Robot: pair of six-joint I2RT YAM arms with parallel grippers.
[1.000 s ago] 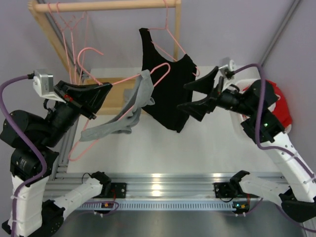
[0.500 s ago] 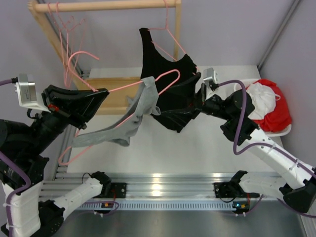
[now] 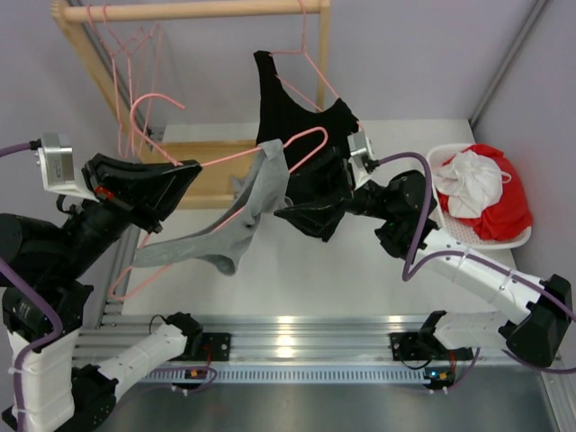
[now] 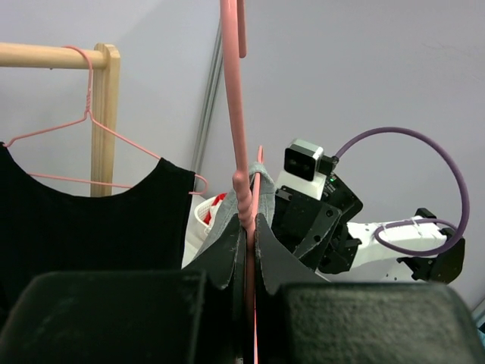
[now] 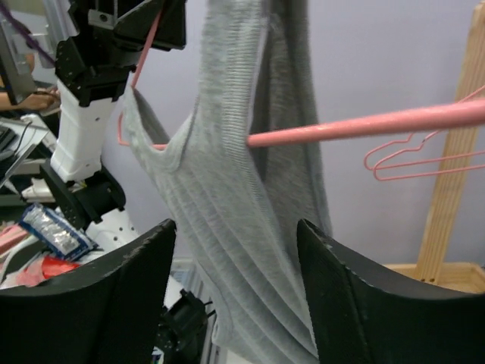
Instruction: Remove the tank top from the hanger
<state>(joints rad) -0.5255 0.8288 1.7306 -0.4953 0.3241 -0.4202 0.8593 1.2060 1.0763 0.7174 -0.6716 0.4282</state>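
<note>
Both arms have shifted over the last second: at the left the hanger has tipped up slightly, and the right arm, which stood well apart, has swung in to the cloth.

The left gripper (image 3: pixel 157 180) is clamped on the hanger (image 3: pixel 297 137) at its twisted neck, with the wire pinched between the fingers in the left wrist view. It holds the frame out in the air above the tabletop (image 3: pixel 270 270), its long bar running rightward and slightly up.

The tank top (image 3: pixel 259 187) is bunched near the bar's right end. It trails down and to the left, so its long axis slopes from the hanger's tip toward the near left, clear of the tabletop as far as can be seen.

Just right of it, in front of a black top (image 3: pixel 288 117) hanging behind, is the right gripper (image 5: pixel 235 224). Its fingers are spread apart and hold nothing, and they point left at the grey cloth. In the right wrist view the ribbed fabric hangs straight ahead between the two fingers, with the pink bar crossing above them.

The cloth therefore lies dead ahead of the right gripper — the only free one, and the nearer. Closing on the fabric below the bar and drawing it rightward off the bar's end looks like the move that matters.
</note>
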